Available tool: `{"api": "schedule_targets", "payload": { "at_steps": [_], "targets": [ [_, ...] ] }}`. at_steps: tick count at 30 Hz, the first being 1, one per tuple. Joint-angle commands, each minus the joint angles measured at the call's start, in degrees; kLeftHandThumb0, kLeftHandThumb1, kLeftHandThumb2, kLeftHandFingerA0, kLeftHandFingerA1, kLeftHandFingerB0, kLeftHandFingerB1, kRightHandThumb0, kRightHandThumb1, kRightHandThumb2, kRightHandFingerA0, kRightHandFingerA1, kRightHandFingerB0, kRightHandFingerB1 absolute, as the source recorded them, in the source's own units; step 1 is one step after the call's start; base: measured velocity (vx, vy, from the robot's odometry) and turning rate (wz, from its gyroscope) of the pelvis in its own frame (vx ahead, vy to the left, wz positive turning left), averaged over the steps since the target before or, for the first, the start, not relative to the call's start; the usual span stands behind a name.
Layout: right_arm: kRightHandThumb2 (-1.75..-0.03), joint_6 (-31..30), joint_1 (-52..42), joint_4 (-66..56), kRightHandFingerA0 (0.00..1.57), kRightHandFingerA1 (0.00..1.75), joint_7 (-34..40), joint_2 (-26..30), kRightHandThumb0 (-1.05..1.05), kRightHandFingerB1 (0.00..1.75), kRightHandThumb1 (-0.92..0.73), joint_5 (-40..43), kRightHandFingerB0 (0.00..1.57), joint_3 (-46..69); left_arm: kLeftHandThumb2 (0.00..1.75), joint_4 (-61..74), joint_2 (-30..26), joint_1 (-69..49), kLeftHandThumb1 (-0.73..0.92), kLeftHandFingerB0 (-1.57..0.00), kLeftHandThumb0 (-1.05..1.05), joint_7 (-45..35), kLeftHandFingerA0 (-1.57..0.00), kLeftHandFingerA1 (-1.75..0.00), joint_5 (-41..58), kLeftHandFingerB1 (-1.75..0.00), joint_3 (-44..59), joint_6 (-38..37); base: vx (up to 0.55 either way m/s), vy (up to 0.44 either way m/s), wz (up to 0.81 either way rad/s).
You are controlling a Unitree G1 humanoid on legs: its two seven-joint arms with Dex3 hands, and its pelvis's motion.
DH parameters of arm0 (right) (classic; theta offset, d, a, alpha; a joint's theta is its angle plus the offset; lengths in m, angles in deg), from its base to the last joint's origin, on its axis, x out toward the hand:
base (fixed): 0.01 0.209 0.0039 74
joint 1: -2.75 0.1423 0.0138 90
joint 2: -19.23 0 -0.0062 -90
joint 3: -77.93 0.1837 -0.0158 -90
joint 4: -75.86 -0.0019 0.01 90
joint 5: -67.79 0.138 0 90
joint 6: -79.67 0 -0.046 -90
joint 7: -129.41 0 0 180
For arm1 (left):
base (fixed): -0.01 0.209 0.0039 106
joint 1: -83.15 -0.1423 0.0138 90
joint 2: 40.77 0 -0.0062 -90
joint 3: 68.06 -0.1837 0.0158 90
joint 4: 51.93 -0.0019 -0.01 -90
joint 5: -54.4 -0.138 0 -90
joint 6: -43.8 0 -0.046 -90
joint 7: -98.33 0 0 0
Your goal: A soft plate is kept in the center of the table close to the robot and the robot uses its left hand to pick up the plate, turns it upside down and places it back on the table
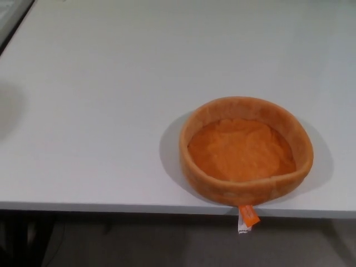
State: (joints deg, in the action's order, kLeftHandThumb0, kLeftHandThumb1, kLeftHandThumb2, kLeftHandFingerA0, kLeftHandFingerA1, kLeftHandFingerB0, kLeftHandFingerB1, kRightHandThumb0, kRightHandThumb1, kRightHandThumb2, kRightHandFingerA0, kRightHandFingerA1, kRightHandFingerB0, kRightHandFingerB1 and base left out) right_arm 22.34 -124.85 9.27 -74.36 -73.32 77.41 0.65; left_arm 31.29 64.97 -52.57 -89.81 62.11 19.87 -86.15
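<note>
An orange soft plate (246,150) with a raised plush rim sits right side up on the white table (100,111), near the front edge and right of centre. An orange and white tag (246,218) hangs from its near side over the table edge. Neither of my hands shows in the head view.
The table's front edge (111,206) runs across the lower part of the picture, with dark floor below it. A dark strip (14,19) marks the table's far left corner. A faint shadow (8,108) lies on the table at the left border.
</note>
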Motion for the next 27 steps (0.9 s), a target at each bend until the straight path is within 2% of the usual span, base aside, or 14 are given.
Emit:
{"api": "schedule_targets", "payload": {
  "at_steps": [1,2,3,6,7,8,9,10,13,16,17,21,22,27],
  "targets": [
    [-0.65,7.9,-0.5,-0.2,0.61,0.41,-5.4,1.3,-0.69,0.31,-0.79,4.8,0.32,1.7,0.62,14.7,-1.1,-2.1,0.72,-0.62,-0.71,0.0,-0.63,-0.82,2.7,-0.51,5.2,-14.4,0.00,0.000,0.00],
    [-0.65,9.2,0.0,0.8,0.61,0.41,-5.5,1.3,-0.69,0.31,-0.79,4.6,0.32,1.8,0.62,15.9,-0.9,-1.9,0.72,-0.62,-0.71,0.7,-0.63,-0.82,0.6,-0.51,6.6,-14.6,0.00,0.000,0.00],
    [-0.99,8.9,0.1,1.1,0.52,0.54,-6.0,1.3,-0.76,0.45,-0.67,5.0,0.25,1.8,0.61,17.2,-0.8,-1.9,0.72,-0.60,-0.73,0.9,-0.63,-0.76,0.1,-0.48,7.2,-14.1,0.00,0.000,0.00],
    [-0.97,8.0,0.4,1.7,0.51,0.52,-6.2,1.1,-0.77,0.44,-0.68,5.3,0.25,2.1,0.62,23.1,-1.8,-1.4,0.75,-0.45,-0.79,0.5,-0.55,-0.59,-0.8,-0.39,9.0,-11.6,0.00,0.000,0.00],
    [-0.64,8.1,0.4,1.8,0.61,0.41,-6.3,1.0,-0.69,0.33,-0.77,5.4,0.34,2.1,0.63,25.6,-2.1,-1.4,0.75,-0.39,-0.82,0.3,-0.50,-0.55,-1.4,-0.37,9.7,-10.5,0.00,0.000,0.00],
    [-0.64,8.1,0.4,1.8,0.61,0.41,-6.6,0.9,-0.69,0.33,-0.77,5.5,0.34,2.2,0.63,26.6,-2.1,-1.4,0.75,-0.39,-0.82,0.2,-0.50,-0.55,-1.7,-0.37,9.9,-10.0,0.00,0.000,0.00],
    [-0.99,7.8,0.2,0.5,0.51,0.55,-7.4,0.9,-0.73,0.48,-0.64,6.3,0.27,2.0,0.63,30.7,-2.9,-0.9,0.73,-0.34,-0.87,0.0,-0.42,-0.49,-1.8,-0.35,10.2,-7.8,0.00,0.000,0.00],
    [-0.64,8.0,0.4,0.7,0.59,0.41,-7.4,0.8,-0.70,0.33,-0.78,6.3,0.34,2.1,0.97,32.6,-3.6,-0.5,0.57,-0.27,-0.88,-0.4,-0.33,-0.56,-1.6,-0.46,10.3,-6.5,0.00,0.000,0.00],
    [-0.65,9.2,0.4,0.9,0.60,0.42,-7.2,1.0,-0.69,0.32,-0.79,5.4,0.33,2.2,0.98,37.2,-5.3,0.8,0.58,-0.23,-0.91,-0.8,-0.30,-0.53,-2.3,-0.44,11.3,-3.0,0.00,0.000,0.00],
    [-0.65,8.9,1.1,1.9,0.61,0.41,-7.2,1.1,-0.71,0.33,-0.78,5.4,0.34,2.3,0.96,40.2,-8.9,5.5,0.55,-0.23,-0.90,-1.9,-0.28,-0.52,-2.0,-0.43,11.5,1.1,0.00,0.000,0.00],
    [-0.64,9.2,1.2,2.4,0.60,0.40,-7.4,1.0,-0.71,0.32,-0.78,5.5,0.33,2.3,0.63,40.1,-9.4,6.8,0.71,-0.28,-0.91,-2.0,-0.33,-0.44,-2.3,-0.30,11.6,1.4,0.00,0.000,0.00],
    [-0.64,9.8,1.2,2.5,0.61,0.41,-8.5,0.7,-0.69,0.32,-0.78,6.6,0.33,2.3,0.96,39.9,-10.7,14.6,0.54,-0.26,-0.93,-2.0,-0.30,-0.50,-4.5,-0.41,9.7,4.8,0.00,0.000,0.00],
    [-0.65,9.8,1.2,2.6,0.61,0.41,-7.8,0.7,-0.71,0.32,-0.78,5.8,0.33,2.4,0.62,39.3,-10.8,17.2,0.69,-0.34,-0.92,-2.1,-0.36,-0.40,-5.6,-0.31,9.1,4.9,0.00,0.000,0.00],
    [-0.65,9.6,1.4,2.4,0.61,0.42,-8.0,0.8,-0.71,0.32,-0.78,6.0,0.33,2.4,0.62,39.9,-10.4,26.0,0.69,-0.36,-0.93,-2.1,-0.35,-0.43,-10.0,-0.32,5.6,9.4,0.00,0.000,0.00]
  ]
}}
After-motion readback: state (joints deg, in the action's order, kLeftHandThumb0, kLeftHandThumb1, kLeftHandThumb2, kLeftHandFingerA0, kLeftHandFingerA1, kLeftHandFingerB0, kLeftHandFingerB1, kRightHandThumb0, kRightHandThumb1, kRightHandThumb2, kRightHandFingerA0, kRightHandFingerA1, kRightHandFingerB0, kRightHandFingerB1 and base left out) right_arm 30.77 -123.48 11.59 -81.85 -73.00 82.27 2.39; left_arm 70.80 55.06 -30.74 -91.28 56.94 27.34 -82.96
